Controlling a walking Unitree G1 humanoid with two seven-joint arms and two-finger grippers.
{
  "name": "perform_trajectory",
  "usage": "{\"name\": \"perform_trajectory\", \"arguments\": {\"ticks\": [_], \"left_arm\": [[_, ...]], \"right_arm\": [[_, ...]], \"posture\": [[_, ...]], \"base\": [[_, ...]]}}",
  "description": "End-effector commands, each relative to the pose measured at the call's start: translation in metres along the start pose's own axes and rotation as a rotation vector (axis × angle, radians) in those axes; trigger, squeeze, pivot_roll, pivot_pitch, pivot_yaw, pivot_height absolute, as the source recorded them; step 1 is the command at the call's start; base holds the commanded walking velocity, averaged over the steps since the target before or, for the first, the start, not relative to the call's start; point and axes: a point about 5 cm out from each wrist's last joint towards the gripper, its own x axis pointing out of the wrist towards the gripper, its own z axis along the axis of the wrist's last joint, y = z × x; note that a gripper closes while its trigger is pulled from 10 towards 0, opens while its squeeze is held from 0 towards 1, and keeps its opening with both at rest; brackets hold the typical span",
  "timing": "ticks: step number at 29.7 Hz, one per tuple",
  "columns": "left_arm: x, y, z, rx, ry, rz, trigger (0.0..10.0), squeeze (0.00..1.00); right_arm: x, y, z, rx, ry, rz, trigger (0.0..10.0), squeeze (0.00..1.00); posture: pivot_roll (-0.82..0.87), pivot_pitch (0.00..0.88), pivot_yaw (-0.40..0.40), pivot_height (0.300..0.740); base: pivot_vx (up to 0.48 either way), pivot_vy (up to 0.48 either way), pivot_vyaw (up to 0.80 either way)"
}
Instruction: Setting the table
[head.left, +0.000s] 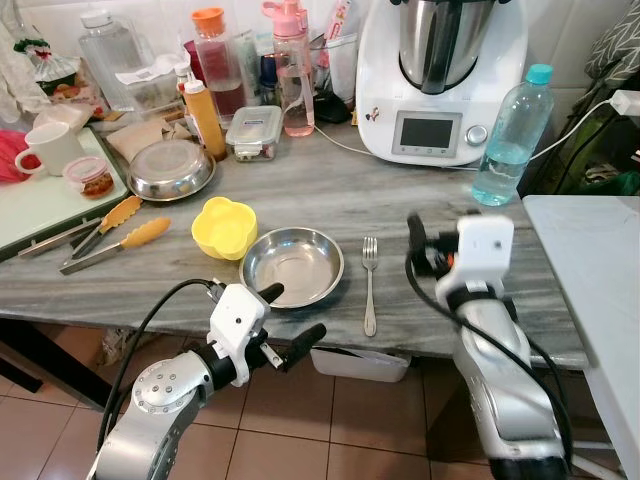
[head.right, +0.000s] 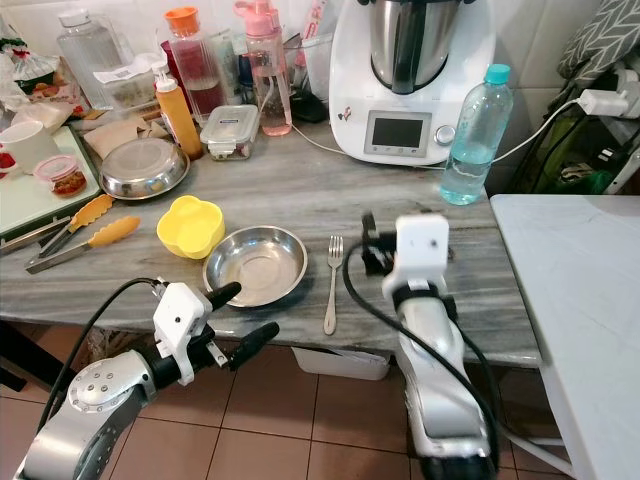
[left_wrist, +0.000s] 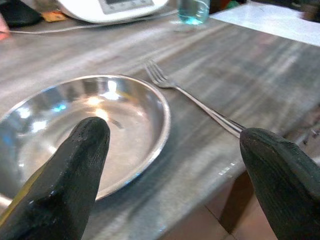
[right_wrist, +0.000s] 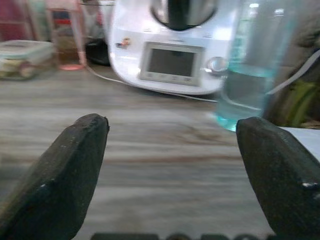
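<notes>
A shallow steel plate lies near the front edge of the grey marble counter. A fork lies just to its right, tines pointing away from me. A yellow flower-shaped bowl touches the plate's back left rim. My left gripper hovers open at the counter's front edge, just in front of the plate; one finger overlaps the plate's rim. My right gripper is open over bare counter to the right of the fork, with nothing between its fingers.
Orange-tipped tongs lie at the left, with a second steel bowl behind them. A white kitchen machine, a water bottle and several bottles line the back. A mug stands on the left board. A white table adjoins at the right.
</notes>
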Motion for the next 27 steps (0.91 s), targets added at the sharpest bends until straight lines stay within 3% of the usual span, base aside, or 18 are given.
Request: {"name": "perform_trajectory", "arguments": {"ticks": [1, 7, 13, 18, 21, 27], "left_arm": [[-0.001, 0.008, 0.002, 0.015, -0.029, 0.072, 10.0, 0.0], [-0.001, 0.016, 0.008, 0.017, -0.089, 0.175, 10.0, 0.0], [-0.012, 0.02, 0.002, 0.005, -0.106, 0.36, 10.0, 0.0], [-0.018, 0.02, -0.004, 0.063, -0.085, 0.412, 10.0, 0.0], [-0.027, 0.039, -0.011, 0.078, -0.046, 0.554, 10.0, 0.0], [-0.032, 0.045, -0.014, 0.092, -0.03, 0.6, 10.0, 0.0]], "right_arm": [[-0.01, -0.011, -0.001, -0.01, 0.005, -0.031, 10.0, 1.0], [-0.024, -0.018, -0.011, -0.029, 0.042, -0.032, 10.0, 1.0], [-0.04, -0.016, -0.019, -0.093, 0.068, -0.003, 10.0, 1.0], [-0.04, -0.015, -0.02, -0.08, 0.073, -0.001, 10.0, 1.0], [-0.038, -0.01, -0.02, -0.062, 0.068, 0.013, 10.0, 1.0], [-0.037, -0.009, -0.019, -0.059, 0.065, 0.026, 10.0, 1.0]], "posture": [[-0.05, 0.006, 0.049, 0.74], [-0.06, 0.0, 0.048, 0.74], [-0.06, 0.0, 0.044, 0.74], [-0.06, 0.0, 0.047, 0.74], [-0.06, 0.0, 0.045, 0.74], [-0.05, 0.0, 0.045, 0.74]], "base": [[0.0, 0.0, 0.0], [0.0, 0.0, 0.0], [0.0, 0.0, 0.0], [0.0, 0.0, 0.0], [0.0, 0.0, 0.0], [0.0, 0.0, 0.0]]}}
